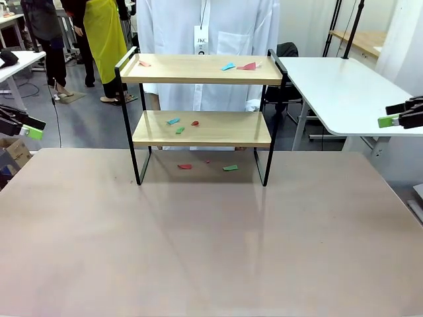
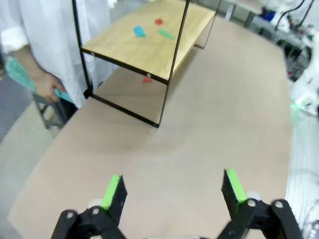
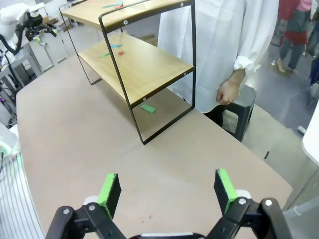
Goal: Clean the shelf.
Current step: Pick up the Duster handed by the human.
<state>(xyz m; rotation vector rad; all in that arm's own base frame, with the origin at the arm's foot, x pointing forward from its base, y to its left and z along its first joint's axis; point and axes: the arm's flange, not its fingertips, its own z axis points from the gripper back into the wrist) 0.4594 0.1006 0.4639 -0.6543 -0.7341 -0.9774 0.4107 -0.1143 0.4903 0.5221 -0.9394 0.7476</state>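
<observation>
Shelf stood on counter; coloured scraps lay on both boards.
Left hand and right hand were wide open, empty, well apart from shelf.

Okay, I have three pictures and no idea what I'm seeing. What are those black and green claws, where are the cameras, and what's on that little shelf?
Two robot arms share a table with a person in a white coat. The wide picture looks across the table from between the arms. The other two come from cameras on the wrists, each looking along its own claw: the left gripper and the right gripper. Both stand open and hold nothing. On the table stands the shelf, two wooden boards in a black frame. Small coloured scraps lie on both boards and on the table beneath.
</observation>
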